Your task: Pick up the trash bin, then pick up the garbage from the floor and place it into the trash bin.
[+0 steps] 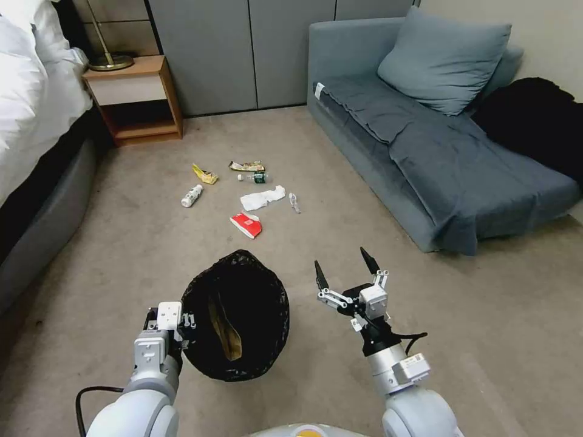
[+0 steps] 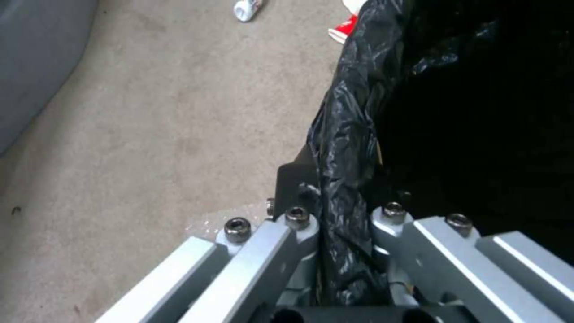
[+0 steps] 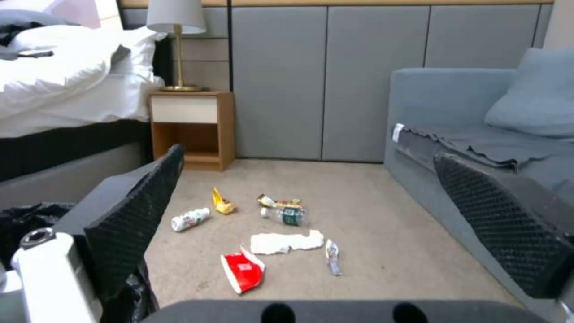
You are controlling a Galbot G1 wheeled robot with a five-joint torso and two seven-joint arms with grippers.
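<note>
Gripping trash bin (image 1: pixel 237 315) rim, our left gripper (image 1: pixel 182 321) jaws pinch its bag; right gripper (image 1: pixel 344 267) jaws spread, garbage (image 1: pixel 246 223) on floor.

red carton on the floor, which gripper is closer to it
Right. The right gripper hangs open in the air nearer the red carton; the left gripper clamps the trash bin rim, farther back.

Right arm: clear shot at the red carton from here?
Probably yes. The right gripper hangs open above bare carpet, and nothing lies between it and the red carton; the trash bin sits off to its left.
</note>
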